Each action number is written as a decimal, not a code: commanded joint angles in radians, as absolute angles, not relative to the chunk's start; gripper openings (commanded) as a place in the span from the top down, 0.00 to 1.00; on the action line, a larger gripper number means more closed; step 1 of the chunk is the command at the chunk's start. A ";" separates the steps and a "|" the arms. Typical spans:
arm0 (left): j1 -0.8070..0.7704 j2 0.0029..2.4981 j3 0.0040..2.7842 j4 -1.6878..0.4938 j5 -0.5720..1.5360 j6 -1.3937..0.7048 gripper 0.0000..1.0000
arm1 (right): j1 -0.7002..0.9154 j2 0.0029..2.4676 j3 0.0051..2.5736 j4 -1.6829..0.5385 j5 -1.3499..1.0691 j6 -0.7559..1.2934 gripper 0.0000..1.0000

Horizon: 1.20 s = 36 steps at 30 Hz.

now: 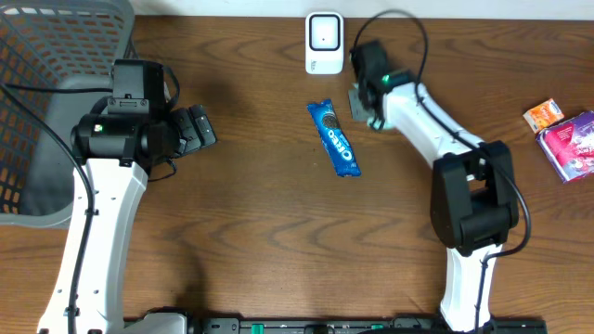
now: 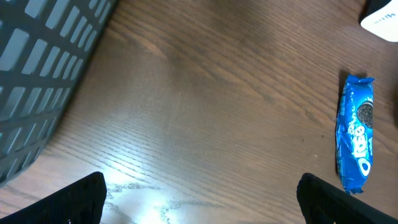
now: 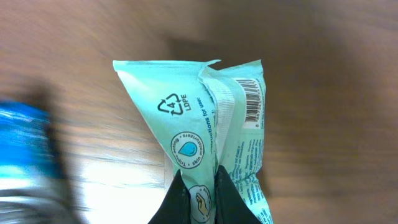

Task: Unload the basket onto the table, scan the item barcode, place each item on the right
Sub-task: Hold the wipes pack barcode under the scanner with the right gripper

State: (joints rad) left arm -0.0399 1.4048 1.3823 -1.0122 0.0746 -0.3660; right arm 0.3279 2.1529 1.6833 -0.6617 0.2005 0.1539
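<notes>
surface: dark brown wood-grain table (image 1: 260,232), with a patch of glare on the boards between the left fingers in the left wrist view. a pale strip runs beyond its far edge; nothing more of the room shows.

item: mint-green packet (image 3: 205,112), a soft plastic pouch with a crimped seam down its middle. it bears a recycling triangle marked ldpe, round water-drop and hand icons, lines of small print, and a barcode (image 3: 252,99) along the edge beside the seam. it sticks out ahead of the right fingertips, off the table.

right gripper (image 3: 199,180): the black fingers are pinched narrow on the packet's lower end.

left gripper (image 2: 200,180): jaws spread wide, nothing between them, above bare wood.

white scanner (image 1: 324,43): upright, near the right gripper, on its far side.

oreo pack (image 1: 334,137): blue wrapper, flat on the table, just beside the right gripper on the side toward the left arm. it lies ahead of the left gripper, off to one side.

grey mesh basket (image 1: 56,56): behind and beside the left gripper.

orange packet (image 1: 543,114) and magenta packet (image 1: 571,144): side by side, well apart from the right gripper, on its outer side.
</notes>
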 commanded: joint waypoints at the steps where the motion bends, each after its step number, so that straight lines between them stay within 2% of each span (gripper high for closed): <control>1: -0.038 1.409 1.388 -1.013 0.062 -0.368 0.02 | 0.273 2.117 1.788 -0.693 -0.062 0.231 0.99; 7: -0.038 1.409 1.388 -1.013 0.062 -0.368 0.02 | 0.183 2.117 1.833 -0.648 -0.455 0.315 0.99; 12: -0.038 1.409 1.388 -1.013 0.062 -0.368 0.02 | 0.126 2.125 1.832 -0.447 -0.767 0.457 0.99; 25: -0.038 1.409 1.388 -1.013 0.062 -0.368 0.02 | 0.163 2.220 1.832 -0.009 -0.921 0.810 0.99; 28: -0.038 1.409 1.388 -1.013 0.062 -0.368 0.02 | 0.163 2.293 1.832 0.137 -0.983 0.972 0.99; 36: -0.038 1.409 1.388 -1.013 0.062 -0.368 0.02 | 0.162 2.498 1.832 0.763 -1.024 1.515 0.99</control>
State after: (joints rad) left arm -0.0399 1.4052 1.3823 -1.0111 0.0746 -0.3664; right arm 0.1608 2.4611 1.8221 0.6621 -0.9962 1.2209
